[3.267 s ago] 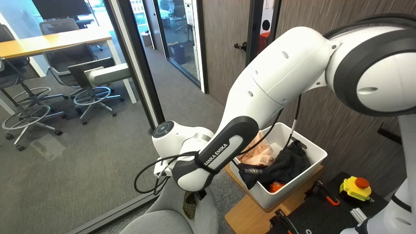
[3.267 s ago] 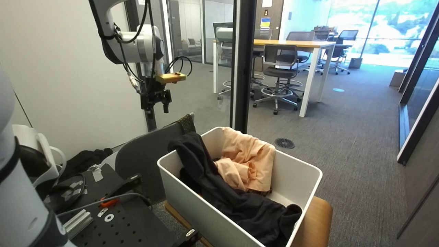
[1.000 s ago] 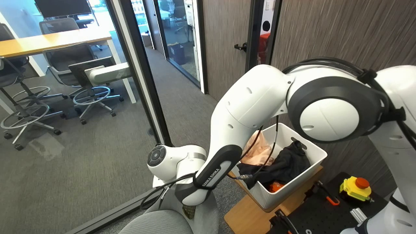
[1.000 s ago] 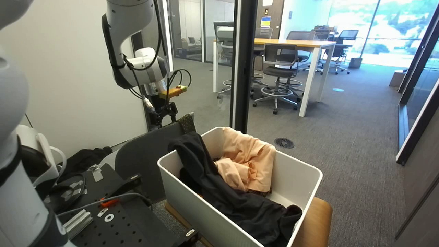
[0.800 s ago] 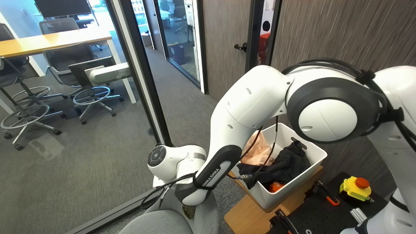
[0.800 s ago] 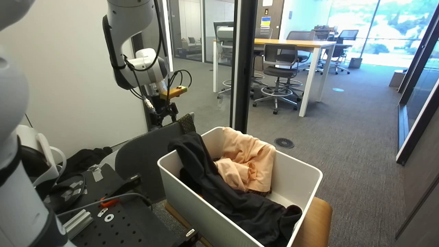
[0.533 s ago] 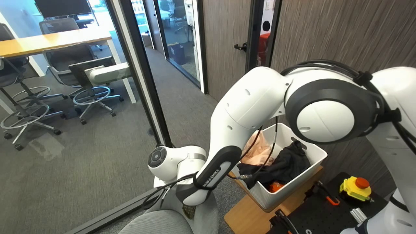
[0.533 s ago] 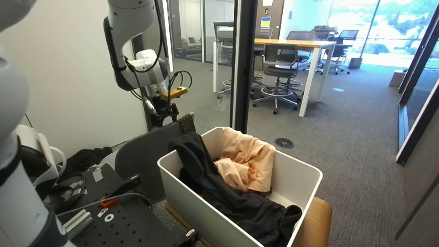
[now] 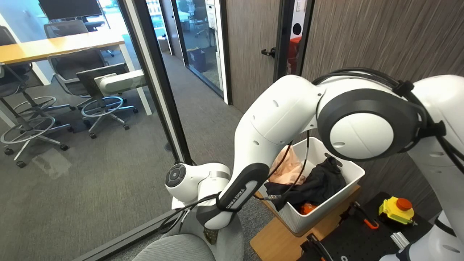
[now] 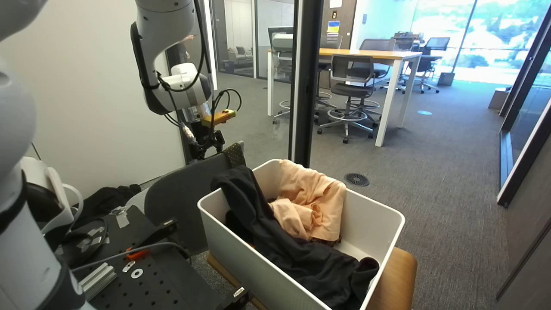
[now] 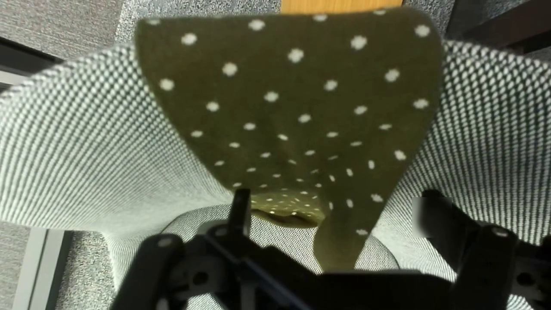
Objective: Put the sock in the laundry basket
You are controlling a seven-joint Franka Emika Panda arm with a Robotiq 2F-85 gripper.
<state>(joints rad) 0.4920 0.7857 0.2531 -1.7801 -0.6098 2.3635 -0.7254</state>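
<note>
In an exterior view, left of centre, I have a chair backrest, then my end effector, jaws apart. Just right, the spotted olive sock drapes over the backrest; lower centre, the laundry basket holds a black garment and a peach garment.

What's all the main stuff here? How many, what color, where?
Sock: one, dotted olive, over the near chair
Near chair: one, grey, beside the laundry basket
Laundry basket: one, white, on wooden furniture
Peach garment: one, peach, in the basket
Black garment: at least one, black, in the basket
Board: one, black, near the basket
Button box: one, yellow and red, on the board
Table: one, orange, background
Office chairs: several, dark, by the table
Robot arm: one, mostly white, stretched over the near chair
Fingers: two, black, apart, flanking the sock
</note>
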